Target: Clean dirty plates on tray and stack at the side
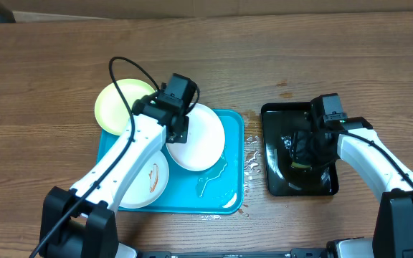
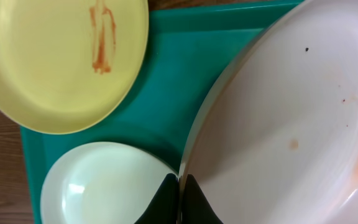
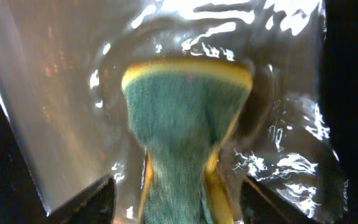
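Right gripper [image 1: 301,154] hangs jaws apart around the sponge [image 3: 185,118] in the black tray [image 1: 274,183] at frame right, so regrip squarely before scrubbing the white plate [image 1: 199,140] that your left gripper [image 2: 180,193] pinches over the blue tray [image 1: 228,197].

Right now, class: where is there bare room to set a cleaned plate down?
Free: bare table left of the turquoise tray, and the strip behind both trays. Crowded: that tray, filled by three plates; the wet gap beside the black tray.
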Motion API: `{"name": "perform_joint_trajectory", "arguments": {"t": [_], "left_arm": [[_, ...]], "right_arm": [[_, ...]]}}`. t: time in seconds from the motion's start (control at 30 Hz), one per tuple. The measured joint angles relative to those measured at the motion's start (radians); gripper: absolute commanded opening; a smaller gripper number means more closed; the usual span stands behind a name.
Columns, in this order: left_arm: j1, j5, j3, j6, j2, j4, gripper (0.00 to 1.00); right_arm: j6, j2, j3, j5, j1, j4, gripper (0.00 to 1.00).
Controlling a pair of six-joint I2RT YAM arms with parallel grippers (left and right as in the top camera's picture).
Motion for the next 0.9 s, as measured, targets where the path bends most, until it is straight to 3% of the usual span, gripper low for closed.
{"name": "perform_joint_trajectory", "arguments": {"t": [0.13,0.47,0.73,0.83,0.87,0.9], "left_arm": [[-0.084,-0.119,0.0,-0.01,-0.027,-0.007,0.04],[-0.344,-0.468,0.0,-0.054,-0.117,-0.03,0.04],[-0.388,-0.587,0.0,-0.084,-0.118,-0.091,0.04],[-0.403,-0.647,0.0,-0.104,-0.118,-0.106,0.04],[-0.415,-0.67,0.0,-0.109,-0.118,-0.106,0.04],[-0.431,-0.689,0.0,-0.112,-0.118,-0.106,0.04]], "right_arm": [[-0.002,0.0,0.0,0.002,0.0,0.001,0.76],[-0.002,0.0,-0.011,0.01,0.0,0.066,0.77],[-0.002,0.0,-0.091,0.016,0.0,0.187,0.77],[-0.005,0.0,-0.111,0.018,0.0,0.216,0.67],[-0.003,0.0,-0.114,0.018,0.0,0.231,0.58],[-0.006,0.0,-0.116,0.019,0.0,0.246,0.42]]}}
